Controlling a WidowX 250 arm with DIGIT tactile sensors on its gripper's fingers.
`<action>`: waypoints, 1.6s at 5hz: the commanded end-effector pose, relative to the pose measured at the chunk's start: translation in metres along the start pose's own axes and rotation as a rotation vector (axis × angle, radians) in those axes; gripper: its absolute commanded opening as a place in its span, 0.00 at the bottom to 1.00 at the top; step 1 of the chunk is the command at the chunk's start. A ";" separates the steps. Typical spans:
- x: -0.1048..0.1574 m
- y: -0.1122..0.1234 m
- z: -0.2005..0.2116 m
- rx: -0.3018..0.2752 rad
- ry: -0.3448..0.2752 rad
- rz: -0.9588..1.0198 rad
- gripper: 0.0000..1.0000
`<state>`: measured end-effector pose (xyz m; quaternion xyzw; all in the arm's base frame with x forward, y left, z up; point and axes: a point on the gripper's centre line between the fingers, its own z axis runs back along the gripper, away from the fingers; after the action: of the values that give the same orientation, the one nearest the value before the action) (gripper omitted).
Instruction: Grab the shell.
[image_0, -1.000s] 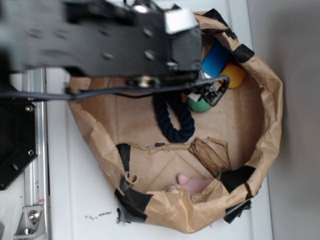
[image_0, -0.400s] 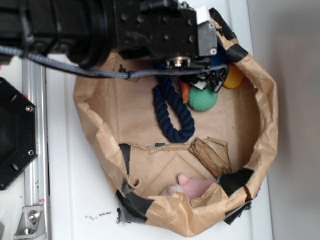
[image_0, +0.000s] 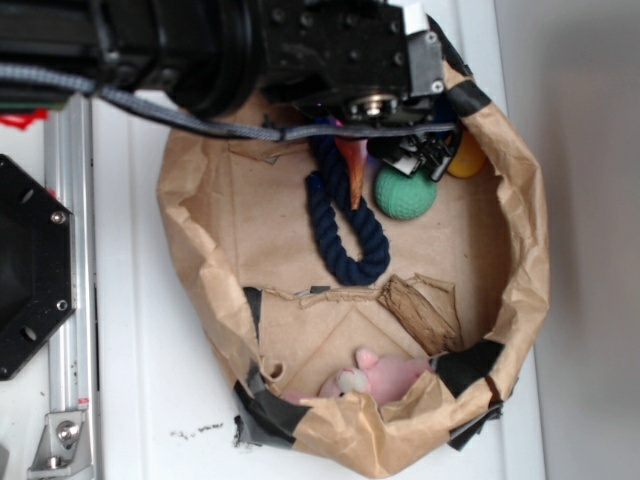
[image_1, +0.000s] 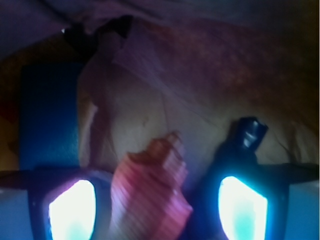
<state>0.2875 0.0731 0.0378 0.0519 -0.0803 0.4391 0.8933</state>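
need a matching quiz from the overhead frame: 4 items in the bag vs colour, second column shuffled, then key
Items:
1. rope
2. ball
3. shell
4. plush toy

Colours:
A. pink
B. orange-tan
C. navy
D. green

Pairs: 1-C, 2-D, 3-B, 4-A

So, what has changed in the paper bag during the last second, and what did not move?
The arm went toward the top of the exterior picture, uncovering the shell and all of the green ball. In the wrist view the shell lies between the open fingers of the gripper; a grip cannot be told. The blue rope and pink toy stayed in place.
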 end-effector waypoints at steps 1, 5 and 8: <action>0.002 -0.006 -0.011 -0.081 0.033 -0.288 1.00; -0.006 -0.010 0.020 -0.148 0.110 -0.423 0.00; -0.019 -0.014 0.114 -0.211 0.009 -0.397 0.00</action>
<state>0.2696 0.0229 0.1226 -0.0217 -0.0626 0.2527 0.9653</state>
